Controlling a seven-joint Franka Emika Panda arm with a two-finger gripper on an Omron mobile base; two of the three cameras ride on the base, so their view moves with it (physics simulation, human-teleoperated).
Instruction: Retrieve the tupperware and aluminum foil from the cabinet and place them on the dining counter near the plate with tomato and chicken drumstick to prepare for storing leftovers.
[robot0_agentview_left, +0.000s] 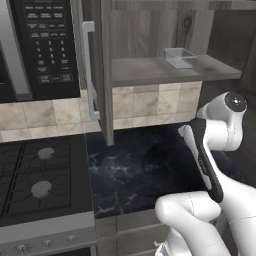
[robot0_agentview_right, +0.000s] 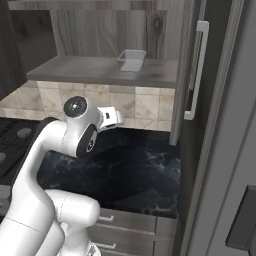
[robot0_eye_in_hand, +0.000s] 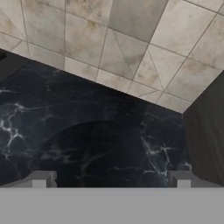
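A: Tupperware (robot0_agentview_left: 180, 57) up on the grey shelf (robot0_agentview_left: 150, 72) of the open cabinet (robot0_agentview_right: 105, 30), toward the right side of the shelf, upright, nothing touching it.

B: Looks translucent, thin-walled, empty. Probably very light, stiff enough at the raised rim, a bit springy along the long walls. Likely slick plastic too.

A: Best hold, then?

B: Probably across the narrow width, one finger outside a wall and one inside, or both outside just under the rim. Rim as the firmest part; middle of a long wall liable to flex and pop free. Gentle squeeze only.

A: No sign of the aluminum foil on the visible stretch of shelf. Cannot tell whether hidden further in.

B: Noted. And the pincer (robot0_eye_in_hand: 111, 180)?

A: Spread wide, nothing between the fingertips (robot0_eye_in_hand: 40, 179). In the hand view aimed down at the black marbled surface (robot0_eye_in_hand: 87, 135) and the tiled backsplash (robot0_eye_in_hand: 122, 39), well below the shelf.

B: So a fair climb needed before any grasp. Arm folded low over the surface, the shelf above it.

A: Cabinet door (robot0_agentview_left: 97, 75) swung out to the left with its pale bar handle (robot0_agentview_left: 88, 70), microwave (robot0_agentview_left: 45, 45) beyond that, stove (robot0_agentview_left: 35, 175) lower left.

B: Door edge worth minding on the way up. Light container also apt to slide back on the shelf if nudged before closing.
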